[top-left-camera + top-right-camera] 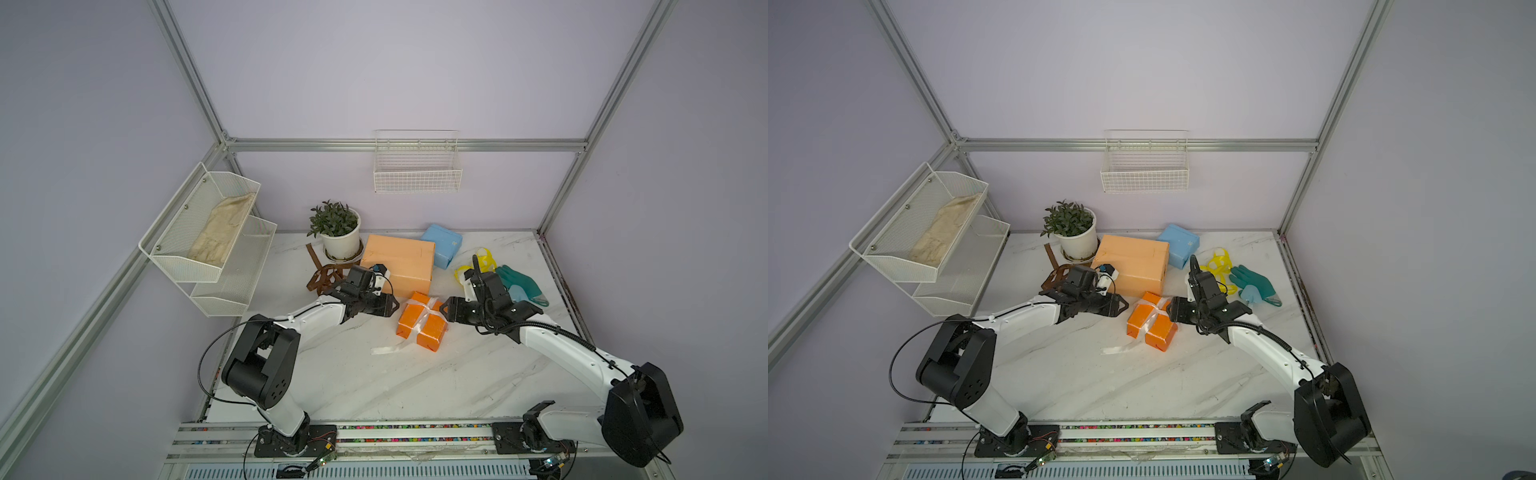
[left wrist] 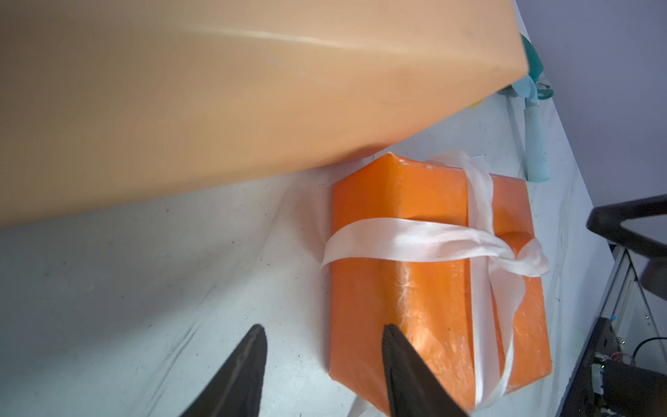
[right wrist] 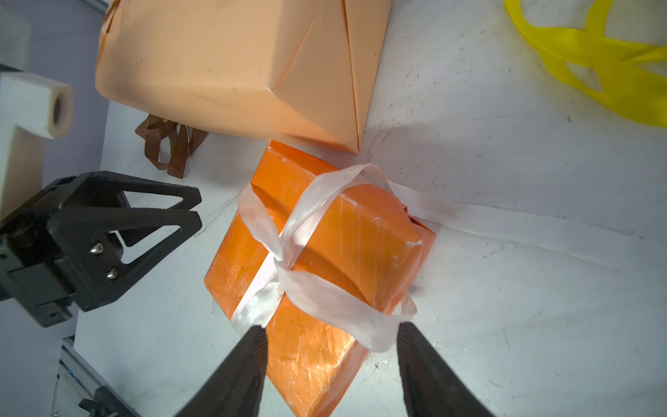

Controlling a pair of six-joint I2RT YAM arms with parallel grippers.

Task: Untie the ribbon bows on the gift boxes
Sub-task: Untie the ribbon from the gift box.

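Right wrist view: right gripper has its jaws apart, straddling the near edge of the small orange box and closed on nothing. A slack loop of the white ribbon droops between them. /A

Left side? /B

Same: left gripper is spread and empty, just beside that box, over the table. /A

Bow out? /B

Looks so from here. No bow loops, only a flat crossover on top and one tail lying loose on the table. The ribbon is still round the box. /A

How will it handle? /B

Satin, thin, limp, likely slick. Pinch flat across the width at the slack loop or the loose tail, not at the crossover. The box looks light and its paper is already dented. I'd expect it to slide or tip under a hard pull, so one gripper may need to pin it. /A

Other boxes? /B

Just behind it is the big peach box, bare; can't confirm contact. The brown ribbon is heaped beside it, near the plant pot. At the back is the blue box, bare, with the yellow ribbon loose next to a teal glove. /A

Containers? /B

On the wall basket, nothing visible inside. The two-tier rack at left has beige cloth or paper in the top tier; can't tell which. The lower tier looks bare. /A
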